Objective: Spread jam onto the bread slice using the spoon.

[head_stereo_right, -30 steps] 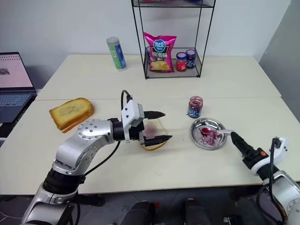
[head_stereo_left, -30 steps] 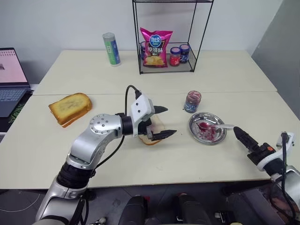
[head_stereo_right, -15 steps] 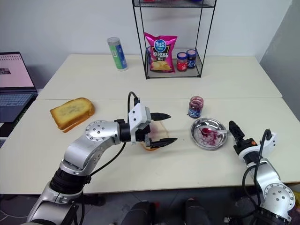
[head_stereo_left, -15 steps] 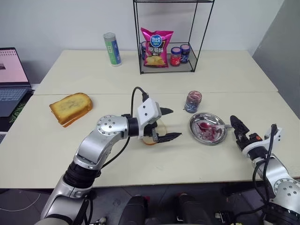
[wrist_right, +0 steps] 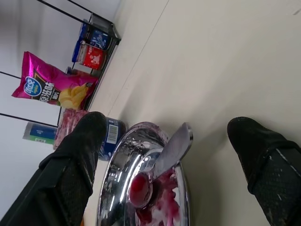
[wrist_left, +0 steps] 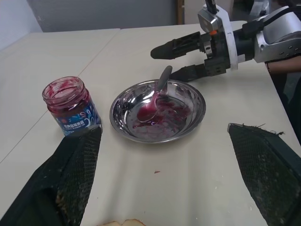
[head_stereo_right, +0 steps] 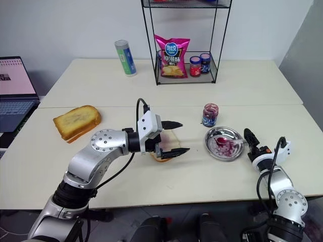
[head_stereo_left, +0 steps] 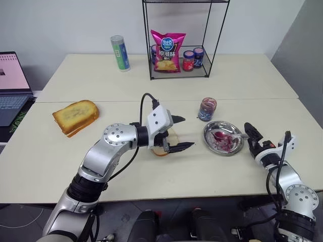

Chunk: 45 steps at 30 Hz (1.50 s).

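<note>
While the left gripper is kept wide open and empty over the bread slice, the right gripper has edged a little closer to the spoon's handle — jaws spread wide, nothing grasped yet. Pickup seems next. The spoon is propped in the steel dish, its bowl stained red among jam smears. The slice is mostly hidden — its purple smear can perhaps be made out.
</note>
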Each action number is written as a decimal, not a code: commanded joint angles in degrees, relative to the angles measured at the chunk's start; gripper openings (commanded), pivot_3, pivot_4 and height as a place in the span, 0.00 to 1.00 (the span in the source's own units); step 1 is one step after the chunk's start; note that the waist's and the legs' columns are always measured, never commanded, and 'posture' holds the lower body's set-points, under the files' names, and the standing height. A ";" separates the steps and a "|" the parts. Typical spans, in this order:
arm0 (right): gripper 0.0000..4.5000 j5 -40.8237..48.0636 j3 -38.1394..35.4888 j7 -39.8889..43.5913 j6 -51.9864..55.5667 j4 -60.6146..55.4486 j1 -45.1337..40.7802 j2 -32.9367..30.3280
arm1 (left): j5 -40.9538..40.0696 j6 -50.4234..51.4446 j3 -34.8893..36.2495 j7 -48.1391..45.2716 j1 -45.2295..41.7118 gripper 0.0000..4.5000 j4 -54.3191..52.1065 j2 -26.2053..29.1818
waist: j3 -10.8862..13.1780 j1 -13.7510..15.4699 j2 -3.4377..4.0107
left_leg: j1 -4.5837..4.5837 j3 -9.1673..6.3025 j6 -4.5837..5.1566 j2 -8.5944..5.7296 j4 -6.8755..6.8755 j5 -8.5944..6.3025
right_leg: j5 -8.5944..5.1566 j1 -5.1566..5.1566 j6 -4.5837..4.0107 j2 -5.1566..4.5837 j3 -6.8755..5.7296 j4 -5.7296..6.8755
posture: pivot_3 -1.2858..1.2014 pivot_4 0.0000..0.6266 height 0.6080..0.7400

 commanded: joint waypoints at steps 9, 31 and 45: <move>0.87 -2.11 0.05 1.55 -2.01 2.97 -3.71 0.11 | -0.36 0.15 1.92 1.06 -0.34 1.00 -2.55 0.15 | 0.00 -0.01 0.00 | 0.00 0.02 0.00 0.00 0.01 0.00 | 0.01 0.00 0.00 0.00 0.01 0.02 | 0.52 0.24 1.00; 0.01 -3.30 -0.36 2.82 -1.73 2.34 -3.13 -1.95 | 0.94 -1.14 2.54 1.16 -1.21 1.00 0.10 0.57 | 0.00 0.02 0.00 | 0.01 0.01 0.00 -0.01 0.04 0.00 | 0.03 0.03 0.04 0.00 0.01 0.00 | 0.52 0.24 1.00; 0.01 -0.54 2.90 17.07 11.02 2.46 -17.72 -22.42 | 1.24 -3.63 7.14 3.10 -1.44 1.00 2.69 0.26 | 0.02 -0.04 0.04 | 0.00 0.11 0.01 0.02 -0.02 0.00 | 0.04 -0.04 0.04 0.05 0.07 0.00 | 0.52 0.24 1.00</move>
